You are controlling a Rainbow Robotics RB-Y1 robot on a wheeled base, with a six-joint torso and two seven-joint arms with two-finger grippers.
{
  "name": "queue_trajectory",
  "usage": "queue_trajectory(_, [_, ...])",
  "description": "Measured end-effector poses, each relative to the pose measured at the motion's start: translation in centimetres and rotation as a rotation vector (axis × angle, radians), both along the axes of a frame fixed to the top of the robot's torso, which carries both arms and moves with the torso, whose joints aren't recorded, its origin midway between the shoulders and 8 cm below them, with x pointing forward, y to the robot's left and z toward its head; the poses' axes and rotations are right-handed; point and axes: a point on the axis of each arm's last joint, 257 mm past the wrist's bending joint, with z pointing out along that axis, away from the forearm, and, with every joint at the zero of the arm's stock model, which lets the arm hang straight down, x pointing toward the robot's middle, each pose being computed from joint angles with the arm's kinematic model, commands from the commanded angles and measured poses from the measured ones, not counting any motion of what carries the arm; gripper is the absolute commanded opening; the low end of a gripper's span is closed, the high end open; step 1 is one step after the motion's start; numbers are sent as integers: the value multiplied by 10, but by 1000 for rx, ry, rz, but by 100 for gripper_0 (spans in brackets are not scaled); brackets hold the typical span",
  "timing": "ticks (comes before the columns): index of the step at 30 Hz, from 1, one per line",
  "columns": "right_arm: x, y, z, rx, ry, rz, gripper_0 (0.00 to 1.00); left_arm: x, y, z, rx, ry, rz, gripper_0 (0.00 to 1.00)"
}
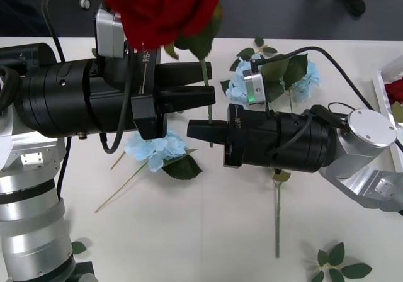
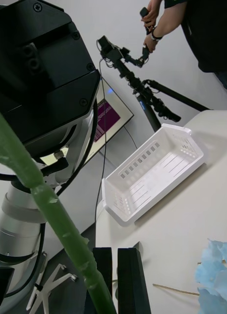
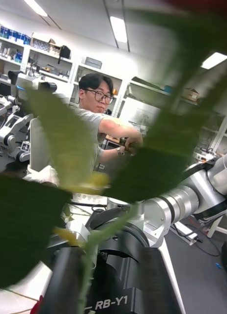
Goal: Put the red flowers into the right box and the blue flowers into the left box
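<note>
From the front, the left gripper (image 1: 208,96) and right gripper (image 1: 192,129) meet tip to tip above the middle of the table (image 1: 208,231). A red rose (image 1: 157,5) stands upright between them, its bloom high above both grippers, close to the camera, its thin stem (image 1: 205,74) running down to where the black fingers meet. The left gripper's fingers are apart at the stem; the right gripper's fingers lie together just beside the stem, and I cannot tell whether they pinch it. A blue hydrangea (image 1: 154,148) lies on the table under the left gripper, and another (image 1: 242,84) lies beyond the right gripper. A green stem (image 1: 277,222) lies on the table below the right arm. A red bloom (image 1: 395,90) sits in the right box (image 1: 380,90), far out past the right arm's elbow.

From the right wrist, the rose stem (image 2: 59,221) crosses just in front of the black fingers (image 2: 130,279), which are pressed together. The left box (image 2: 153,171) stands on the table ahead of the gripper, and a blue flower (image 2: 216,272) lies nearer.

From the left wrist, blurred green leaves (image 3: 59,137) hang close before the lens, with the right arm (image 3: 167,216) behind them.
</note>
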Motion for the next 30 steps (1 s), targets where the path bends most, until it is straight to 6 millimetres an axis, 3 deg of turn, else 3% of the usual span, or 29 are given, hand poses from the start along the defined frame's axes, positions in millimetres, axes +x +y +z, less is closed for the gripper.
queue_trajectory(7, [3, -8, -2, -22, -4, -3, 0, 0, 0, 0, 0, 0, 0, 100])
queue_trajectory(16, [2, -72, 21, -130, -2, 62, 0, 0, 0, 0, 0, 0, -1, 100])
queue_trajectory(21, [7, -101, 47, -102, -1, 44, 0, 0, 0, 0, 0, 0, -1, 100])
queue_trajectory(25, [18, -141, 53, -118, -13, -5, 0, 0, 0, 0, 0, 0, -1, 100])
queue_trajectory(30, [41, -214, 59, -156, -8, -124, 0, 1, 2, -5, 1, 15, 5, 100])
